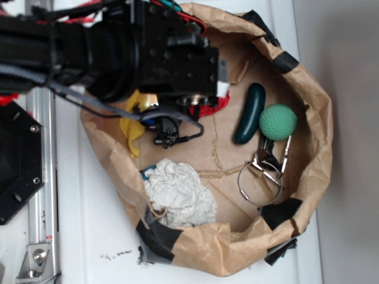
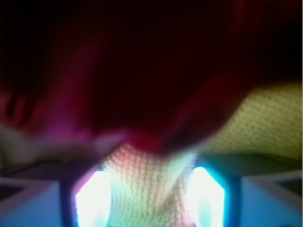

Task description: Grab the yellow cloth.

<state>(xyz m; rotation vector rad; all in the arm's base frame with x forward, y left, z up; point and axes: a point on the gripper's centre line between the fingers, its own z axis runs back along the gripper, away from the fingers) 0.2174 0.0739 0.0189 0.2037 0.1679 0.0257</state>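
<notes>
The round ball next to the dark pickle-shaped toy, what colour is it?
Green, with a dimpled surface; the round ball shows best in the exterior view.

bright exterior, blurred dim wrist view

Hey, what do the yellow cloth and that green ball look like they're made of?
The yellow cloth looks like woven or knitted fabric: the wrist view shows a regular grid of small bumps. The green ball looks matte, perhaps rubber or foam, with a faintly dimpled surface; the material stays uncertain.
</notes>
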